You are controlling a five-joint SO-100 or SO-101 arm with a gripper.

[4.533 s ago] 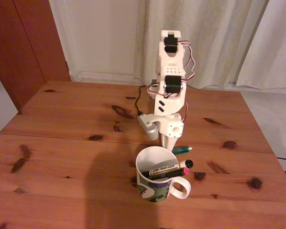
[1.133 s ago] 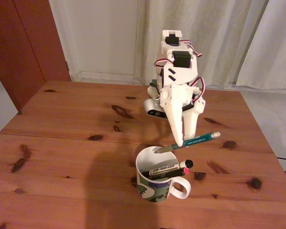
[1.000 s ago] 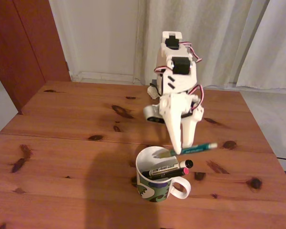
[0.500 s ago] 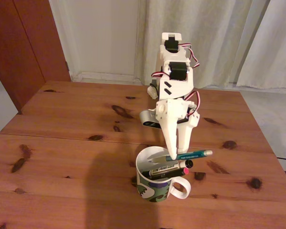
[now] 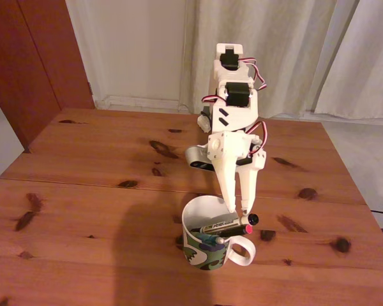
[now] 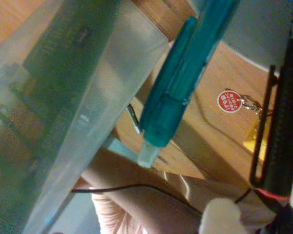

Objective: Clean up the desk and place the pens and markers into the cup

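Your gripper [image 5: 239, 210] hangs released over the cup [image 5: 207, 248]. The white marker [image 5: 226, 225] inside carries black print, too small to read.

One cup [image 5: 207, 245]; one white marker [image 5: 225, 225]; one black pen [image 5: 241, 229] (red tip); one teal pen [image 6: 180, 80].

In the fixed view, the gripper [image 5: 241, 207] hangs over the cup [image 5: 207, 241], whose wall hides the lower ends of the marker [image 5: 226, 225] and black pen [image 5: 218, 238] below it. In the wrist view, the teal pen [image 6: 178, 85] runs off the top edge. A blurred translucent surface [image 6: 63, 107] beside it is too close to identify.
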